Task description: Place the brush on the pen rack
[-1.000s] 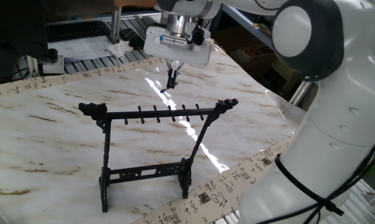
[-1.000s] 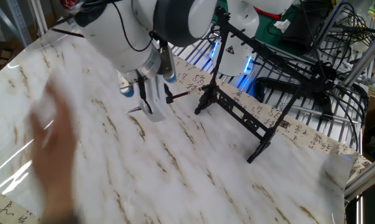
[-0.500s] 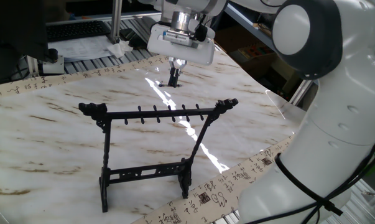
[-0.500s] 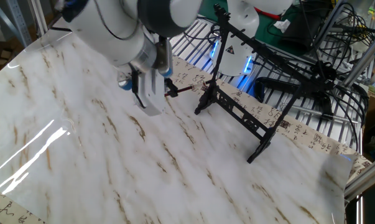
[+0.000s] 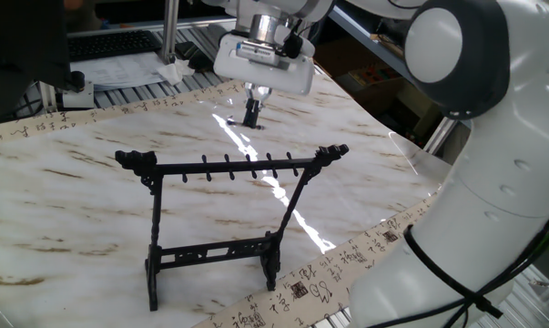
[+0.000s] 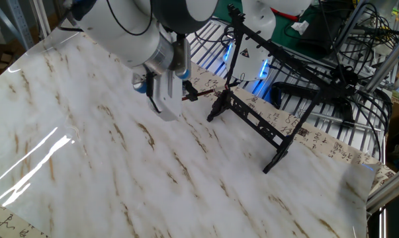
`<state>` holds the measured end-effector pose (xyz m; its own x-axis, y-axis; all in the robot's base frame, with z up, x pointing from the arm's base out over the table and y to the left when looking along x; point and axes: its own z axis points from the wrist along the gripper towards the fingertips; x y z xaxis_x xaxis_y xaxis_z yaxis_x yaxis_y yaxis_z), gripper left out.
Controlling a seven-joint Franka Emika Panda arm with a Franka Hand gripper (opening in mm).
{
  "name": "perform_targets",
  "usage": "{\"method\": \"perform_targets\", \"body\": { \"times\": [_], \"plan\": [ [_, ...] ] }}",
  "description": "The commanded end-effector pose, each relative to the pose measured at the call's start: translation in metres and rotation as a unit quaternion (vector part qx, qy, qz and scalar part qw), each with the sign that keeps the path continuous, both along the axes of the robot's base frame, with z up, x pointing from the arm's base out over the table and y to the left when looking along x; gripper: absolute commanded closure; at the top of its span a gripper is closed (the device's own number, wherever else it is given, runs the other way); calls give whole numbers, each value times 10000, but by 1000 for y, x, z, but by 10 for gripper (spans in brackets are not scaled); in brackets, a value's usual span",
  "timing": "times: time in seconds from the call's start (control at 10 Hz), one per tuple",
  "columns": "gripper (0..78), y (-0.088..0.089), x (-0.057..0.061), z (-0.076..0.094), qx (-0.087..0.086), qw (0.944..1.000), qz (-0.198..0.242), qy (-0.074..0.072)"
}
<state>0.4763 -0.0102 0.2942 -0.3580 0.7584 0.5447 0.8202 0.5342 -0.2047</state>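
- Brush (image 6: 200, 93) sits clamped in the end effector (image 5: 253, 113), lifted clear of the table (image 5: 92, 191); in the other fixed view its reddish shaft sticks out sideways from the fingers toward the rack.
- End effector fingers (image 5: 254, 109) are closed down narrow on the brush; in one fixed view the brush itself is too thin to pick out between them.
- Pen rack (image 5: 228, 169) stands upright on the table, in front of and below the end effector in one fixed view, its long peg bar running crosswise with a curled end at each side.
- In the other fixed view the free end of the brush lies close to the rack's near leg (image 6: 219, 106); whether they touch cannot be told.
- Behind the end effector, past the table's far edge, are a keyboard (image 5: 110, 44) and sheets of paper (image 5: 119, 71).
- A band of paper with printed characters (image 5: 37, 123) runs along the table's far edge and another along its near edge.
- Beyond the rack in the other fixed view stand a black metal frame (image 6: 278, 59) and a tangle of cables (image 6: 351, 39).
- To the left of the end effector in the other fixed view the marble top lies bare over a wide stretch; the arm's white body (image 5: 474, 164) fills the right side of one fixed view.
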Motion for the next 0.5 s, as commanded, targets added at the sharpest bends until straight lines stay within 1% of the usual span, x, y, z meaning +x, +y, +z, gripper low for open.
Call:
{"method": "perform_targets", "body": {
  "times": [0.1, 0.2, 0.3, 0.5],
  "plan": [
    [764, 18, -14, 14, 202, 9998, 6, -13],
    [764, 21, -17, 16, 196, 9998, 38, -32],
    [764, 29, -22, 20, 180, 9998, 31, -38],
    [764, 39, -26, 21, 151, 9999, 28, -37]
  ]
}}
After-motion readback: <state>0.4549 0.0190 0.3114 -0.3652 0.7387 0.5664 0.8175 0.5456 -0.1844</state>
